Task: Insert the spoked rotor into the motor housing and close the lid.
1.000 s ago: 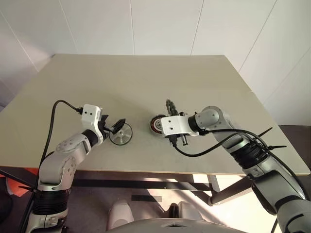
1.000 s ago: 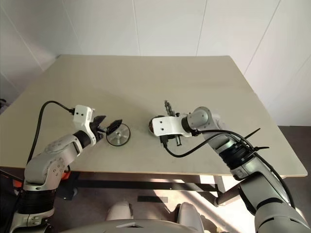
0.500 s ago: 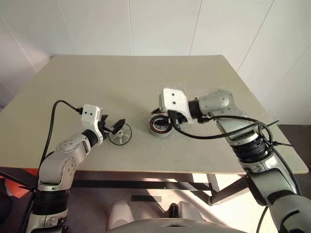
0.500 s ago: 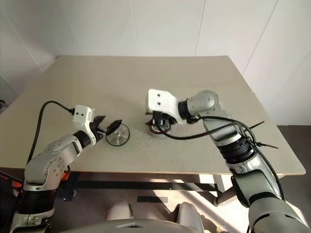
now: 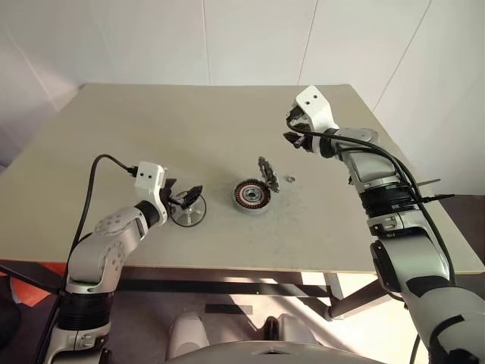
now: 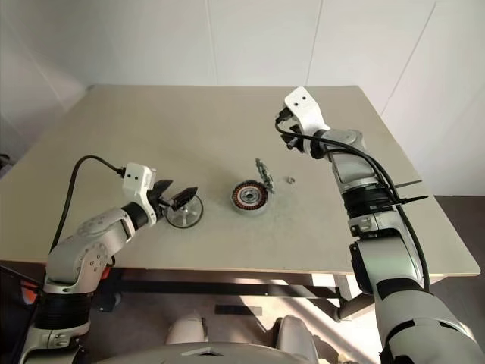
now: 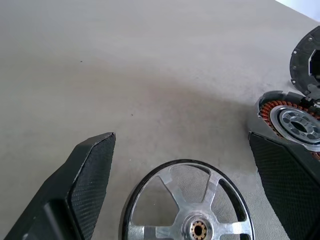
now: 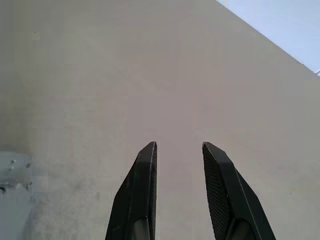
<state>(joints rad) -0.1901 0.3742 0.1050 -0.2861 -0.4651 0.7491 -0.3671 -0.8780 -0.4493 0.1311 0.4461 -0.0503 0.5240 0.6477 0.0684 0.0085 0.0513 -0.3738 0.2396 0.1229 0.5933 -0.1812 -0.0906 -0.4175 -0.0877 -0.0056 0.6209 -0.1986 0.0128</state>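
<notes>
The spoked rotor (image 5: 187,211) lies flat on the table, with my left gripper (image 5: 183,196) open just above its far-left side. In the left wrist view the rotor (image 7: 192,212) sits between the wide-spread fingers (image 7: 90,175). To its right stands the motor housing (image 5: 251,196), copper windings up. The lid (image 5: 267,174) rests tilted on edge against the housing's far right rim. My right gripper (image 5: 291,130) hangs high over the table's far right, well away from the housing. Its fingers (image 8: 145,190) stand a little apart with nothing between them.
A small metal piece (image 5: 290,179) lies on the beige table (image 5: 151,129) just right of the lid. The table's front edge runs close below the rotor and the housing.
My right gripper has lifted off the motor housing and swung up and away to the far right, leaving the lid propped against the housing. The left gripper has stayed by the rotor.
</notes>
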